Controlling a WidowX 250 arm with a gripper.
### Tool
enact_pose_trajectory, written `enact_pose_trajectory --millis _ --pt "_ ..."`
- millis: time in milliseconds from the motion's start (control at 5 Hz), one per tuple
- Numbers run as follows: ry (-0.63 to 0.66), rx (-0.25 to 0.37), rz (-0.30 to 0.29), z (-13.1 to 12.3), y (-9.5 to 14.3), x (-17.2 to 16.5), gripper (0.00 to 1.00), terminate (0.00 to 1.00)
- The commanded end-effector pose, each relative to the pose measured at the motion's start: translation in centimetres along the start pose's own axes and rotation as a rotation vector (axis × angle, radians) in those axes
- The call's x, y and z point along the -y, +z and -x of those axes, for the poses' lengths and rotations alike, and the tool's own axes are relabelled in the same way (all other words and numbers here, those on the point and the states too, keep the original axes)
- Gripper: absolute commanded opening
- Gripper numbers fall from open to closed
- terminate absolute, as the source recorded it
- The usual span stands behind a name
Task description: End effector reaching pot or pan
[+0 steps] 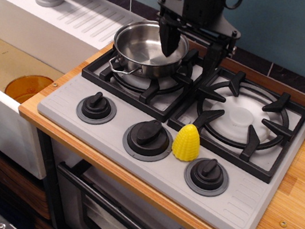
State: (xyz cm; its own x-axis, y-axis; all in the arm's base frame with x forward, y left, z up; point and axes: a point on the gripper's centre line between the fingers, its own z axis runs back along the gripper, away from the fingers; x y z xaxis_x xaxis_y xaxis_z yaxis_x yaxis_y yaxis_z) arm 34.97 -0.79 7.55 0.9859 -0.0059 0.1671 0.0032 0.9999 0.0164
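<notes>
Observation.image view — my hand (190, 49), fingers spread wide and empty, straddles the pot's (145, 48) right rim at upper centre; reach nearly done.

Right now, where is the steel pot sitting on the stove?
The pot sits on the stove's back-left burner grate, its wire handle pointing front-left. The open gripper straddles its right rim, one finger over the bowl.
</notes>
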Motion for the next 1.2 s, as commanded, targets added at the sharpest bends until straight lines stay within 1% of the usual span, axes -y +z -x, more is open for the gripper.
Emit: enact_pose_trajectory --millis 0,200,800,1000 --pt "-0.045 0.07 0.055 -1.61 -1.68 0.22 1.0 0.0" --pt "-0.05 0.078 0.051 -1.77 -2.1 0.31 1.0 0.0" --pt "-0.026 0.068 0.036 -1.36 -1.65 0.85 1.0 0.0" --pt "-0.026 0.068 0.036 -1.36 -1.65 0.85 1.0 1.0"
